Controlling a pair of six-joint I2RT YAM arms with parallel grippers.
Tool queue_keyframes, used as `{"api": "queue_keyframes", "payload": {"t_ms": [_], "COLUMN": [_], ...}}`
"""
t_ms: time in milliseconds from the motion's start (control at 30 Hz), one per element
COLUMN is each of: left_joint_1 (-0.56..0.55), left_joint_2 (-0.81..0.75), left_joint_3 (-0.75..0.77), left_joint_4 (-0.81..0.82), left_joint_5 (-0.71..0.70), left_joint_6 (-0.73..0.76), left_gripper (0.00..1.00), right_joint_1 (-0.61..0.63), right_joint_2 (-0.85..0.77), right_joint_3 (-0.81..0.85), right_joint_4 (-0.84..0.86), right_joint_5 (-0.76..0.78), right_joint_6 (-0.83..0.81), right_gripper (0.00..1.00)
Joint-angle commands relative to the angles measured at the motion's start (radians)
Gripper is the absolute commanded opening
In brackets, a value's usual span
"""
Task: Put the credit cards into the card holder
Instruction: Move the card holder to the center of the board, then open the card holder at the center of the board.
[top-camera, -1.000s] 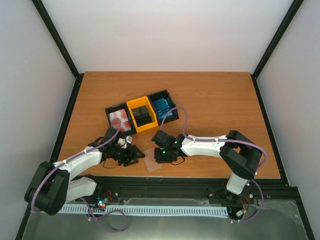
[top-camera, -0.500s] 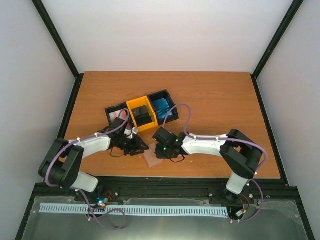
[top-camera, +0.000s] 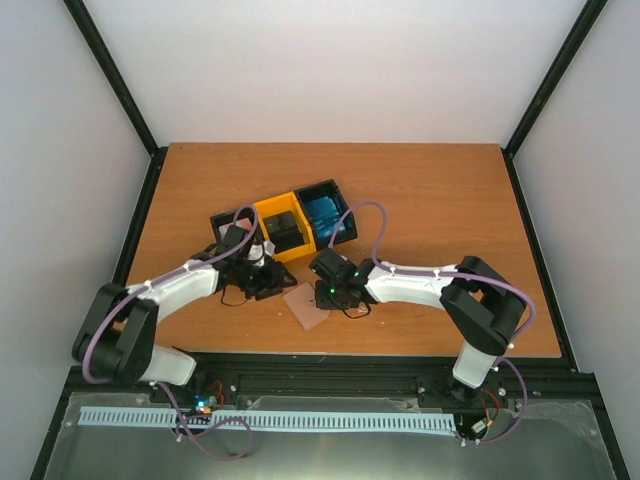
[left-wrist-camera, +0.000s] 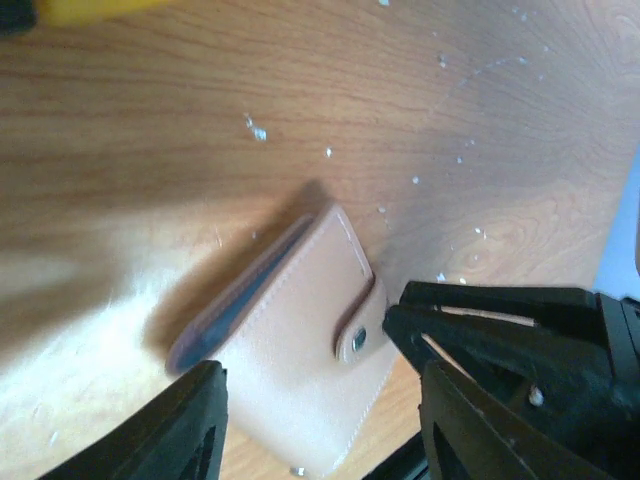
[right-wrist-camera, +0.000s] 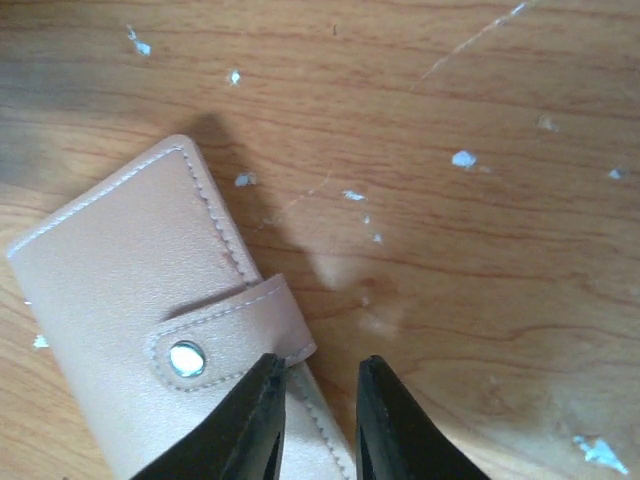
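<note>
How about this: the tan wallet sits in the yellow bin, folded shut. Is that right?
No. The card holder is folded shut, but it lies on the wooden table, not in the yellow bin, as the right wrist view shows.

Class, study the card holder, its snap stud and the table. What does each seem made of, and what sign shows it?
The card holder: probably leather or imitation, matte pinkish-tan, stitched along its edges. The snap stud: likely metal, a shiny silver glint. The table: wood or wood-look laminate, visible grain, scuffed with pale flecks.
</note>
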Motion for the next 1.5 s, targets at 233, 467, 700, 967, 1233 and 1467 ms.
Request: {"api": "queue_keyframes", "payload": {"t_ms": [233,467,700,967,1233,1467], "left_joint_1": [-0.01,-0.012,-0.026,-0.13,-0.139,-0.14], "left_joint_2": [-0.232,-0.23,-0.147,0.022,0.059,0.087], "left_joint_3": [-0.209,-0.251,-0.243,-0.138,-0.102,-0.12], "left_joint_4": [0.057,0.079,0.192,0.263,0.254,0.243], "left_joint_5": [0.01,-0.013,0.021,-0.029,-0.08,-0.108], "left_joint_6": [-0.138,-0.22,-0.265,-0.282,-0.278,-0.316], "left_gripper": [0.78,0.69,0.63,0.46,0.41,0.32], "right_joint_1": [-0.002,-0.002,-0.002,0.024,0.059,0.069], "right_joint_2": [-0.124,-0.144,-0.156,-0.092,0.033,0.1], "right_joint_3": [-0.095,-0.133,-0.123,0.037,0.155,0.192], "right_joint_4": [0.143,0.186,0.13,-0.11,-0.242,-0.222], "right_joint_5": [-0.172,-0.199,-0.144,0.031,0.145,0.133], "right_joint_6": [0.109,0.138,0.12,-0.015,-0.089,-0.129], "right_gripper": [0.42,0.52,0.52,0.52,0.51,0.51]}}
